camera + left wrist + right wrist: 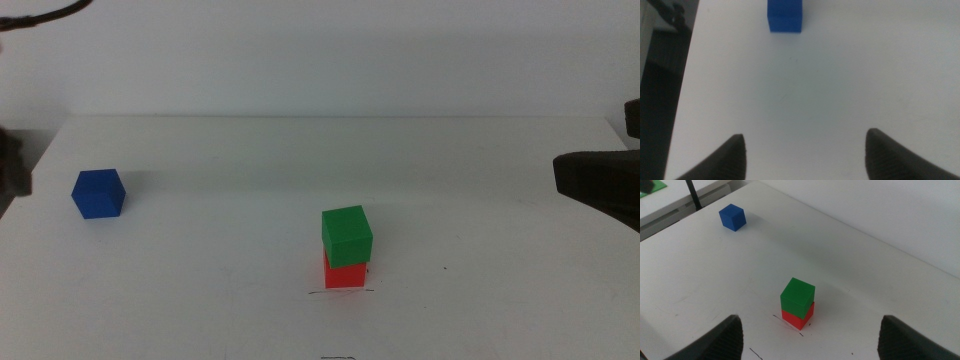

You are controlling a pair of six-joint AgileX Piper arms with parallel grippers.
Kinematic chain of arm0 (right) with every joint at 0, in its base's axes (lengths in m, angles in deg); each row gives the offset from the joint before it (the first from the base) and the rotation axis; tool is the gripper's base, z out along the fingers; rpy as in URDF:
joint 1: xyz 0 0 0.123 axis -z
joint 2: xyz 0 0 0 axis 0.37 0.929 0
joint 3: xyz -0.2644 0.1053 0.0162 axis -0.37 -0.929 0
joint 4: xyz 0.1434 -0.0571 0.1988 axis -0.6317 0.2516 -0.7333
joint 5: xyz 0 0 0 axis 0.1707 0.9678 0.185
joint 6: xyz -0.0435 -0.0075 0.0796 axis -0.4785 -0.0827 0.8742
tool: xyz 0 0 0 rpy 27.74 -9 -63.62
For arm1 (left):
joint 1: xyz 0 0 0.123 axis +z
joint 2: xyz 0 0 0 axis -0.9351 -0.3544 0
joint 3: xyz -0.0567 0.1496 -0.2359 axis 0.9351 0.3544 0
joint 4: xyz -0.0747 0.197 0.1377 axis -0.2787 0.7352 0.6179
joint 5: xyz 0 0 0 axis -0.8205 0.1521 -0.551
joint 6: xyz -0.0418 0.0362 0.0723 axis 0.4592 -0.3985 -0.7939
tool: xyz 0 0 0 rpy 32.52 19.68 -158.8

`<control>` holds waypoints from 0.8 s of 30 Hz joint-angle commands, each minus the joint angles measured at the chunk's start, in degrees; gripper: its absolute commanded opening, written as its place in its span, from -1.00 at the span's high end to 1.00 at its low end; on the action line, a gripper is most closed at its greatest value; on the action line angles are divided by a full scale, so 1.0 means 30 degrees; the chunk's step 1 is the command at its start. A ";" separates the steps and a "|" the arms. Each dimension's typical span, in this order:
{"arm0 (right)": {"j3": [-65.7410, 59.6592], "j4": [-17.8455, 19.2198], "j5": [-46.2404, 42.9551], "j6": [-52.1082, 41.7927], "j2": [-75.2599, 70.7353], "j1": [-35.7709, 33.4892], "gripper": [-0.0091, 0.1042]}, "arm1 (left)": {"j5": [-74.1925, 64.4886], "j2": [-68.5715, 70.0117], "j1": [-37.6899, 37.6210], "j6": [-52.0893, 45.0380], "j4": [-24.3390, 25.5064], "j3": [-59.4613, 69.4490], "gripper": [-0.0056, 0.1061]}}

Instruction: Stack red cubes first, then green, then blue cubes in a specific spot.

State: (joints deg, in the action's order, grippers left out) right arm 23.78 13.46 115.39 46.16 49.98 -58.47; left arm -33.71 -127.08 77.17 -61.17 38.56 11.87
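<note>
The green cube (347, 234) sits on the red cube (345, 273) near the table's front middle; the stack also shows in the right wrist view, green (797, 296) over red (798, 318). The blue cube (98, 193) stands alone at the left and shows in the left wrist view (785, 16) and the right wrist view (732, 217). My left gripper (805, 155) is open and empty, a short way back from the blue cube. My right gripper (810, 336) is open and empty, drawn back to the right of the stack (575, 178).
A thin pencil line (340, 292) marks the table under the red cube. The table's left edge (687, 75) drops to a dark area beside the blue cube. The white table (250, 160) reaches back to a pale wall.
</note>
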 commanded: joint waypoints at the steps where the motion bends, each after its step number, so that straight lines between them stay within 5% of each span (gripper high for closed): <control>1: 0.0558 0.0097 -0.1371 -0.0225 -0.0068 0.0171 -0.82 | -0.0347 -0.1573 0.0020 0.0062 0.0314 -0.2128 -0.64; 4: 0.0558 0.0097 -0.1371 -0.0225 -0.0068 0.0171 -0.82 | -0.1205 -0.3774 0.0020 -0.0465 0.0356 -0.4018 -0.78; 24: 0.0558 0.0097 -0.1371 -0.0225 -0.0068 0.0171 -0.82 | -0.2760 -1.4111 0.0035 -0.2621 0.0552 -1.3669 -0.78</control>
State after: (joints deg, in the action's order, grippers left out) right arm 23.78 13.46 115.39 46.16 49.98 -58.47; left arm -41.86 -170.42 77.17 -68.86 40.32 -25.32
